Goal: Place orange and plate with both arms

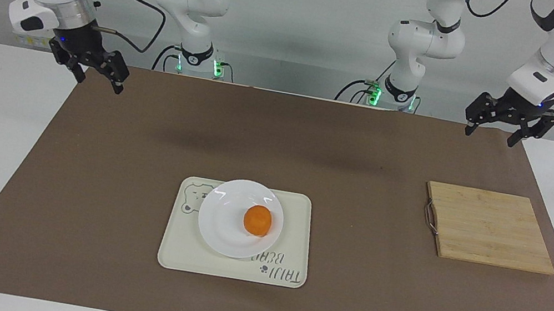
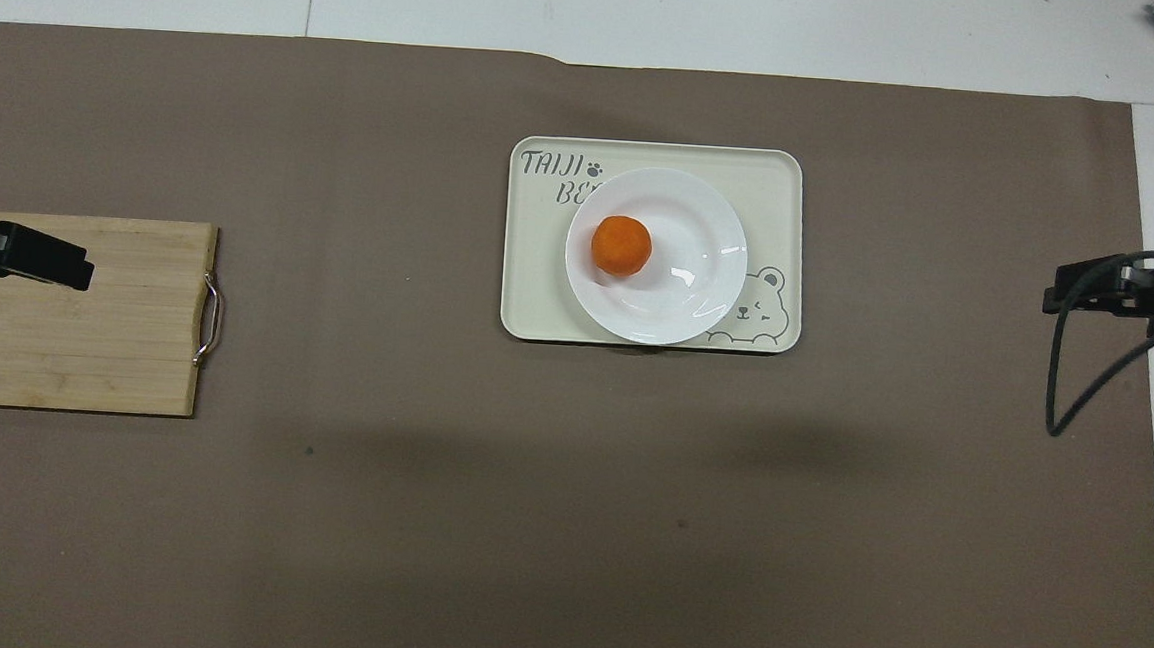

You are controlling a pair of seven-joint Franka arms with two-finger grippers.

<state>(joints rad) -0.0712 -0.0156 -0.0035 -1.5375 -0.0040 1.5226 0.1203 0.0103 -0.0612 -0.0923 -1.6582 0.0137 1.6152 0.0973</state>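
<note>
Your orange [image 1: 257, 220] sits on the plate [image 1: 226, 226], itself on the tray [image 1: 289, 248], at the frame's lower centre. The right gripper [image 1: 88, 65], upper left, and the left gripper [image 1: 507, 122], upper right, hang empty, jaws wide. Nudge that plate and the fruit could roll off, being round and unrestrained.
</note>
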